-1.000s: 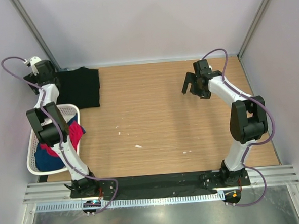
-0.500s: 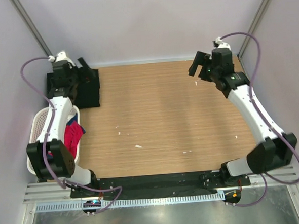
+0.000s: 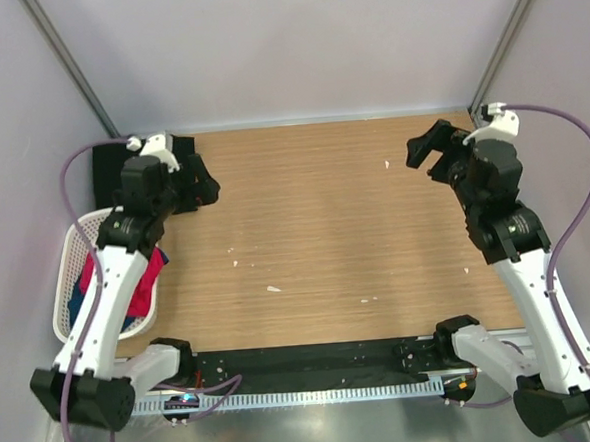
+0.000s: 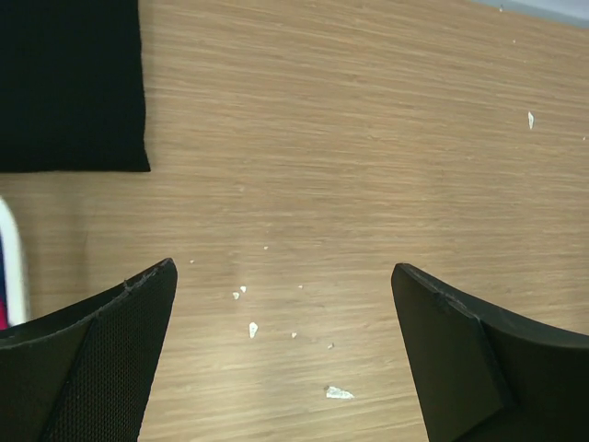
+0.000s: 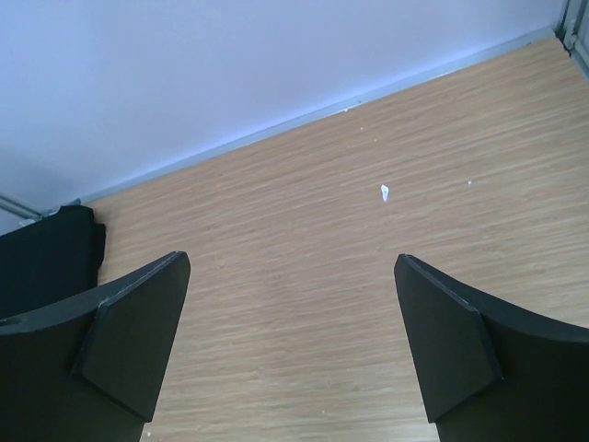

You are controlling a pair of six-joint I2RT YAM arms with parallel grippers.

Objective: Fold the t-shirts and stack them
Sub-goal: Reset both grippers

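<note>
Top external: left hand [image 3: 204,184], right hand [image 3: 427,153] withdrew, open.

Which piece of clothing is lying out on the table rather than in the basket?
The black t-shirt, folded flat at the table's far left corner. The red-pink garment is bunched up inside the white mesh basket.

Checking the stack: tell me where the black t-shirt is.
Top view: the black t-shirt lies in the far-left corner of the table, just beyond the white basket, partly hidden by the left gripper.
</note>
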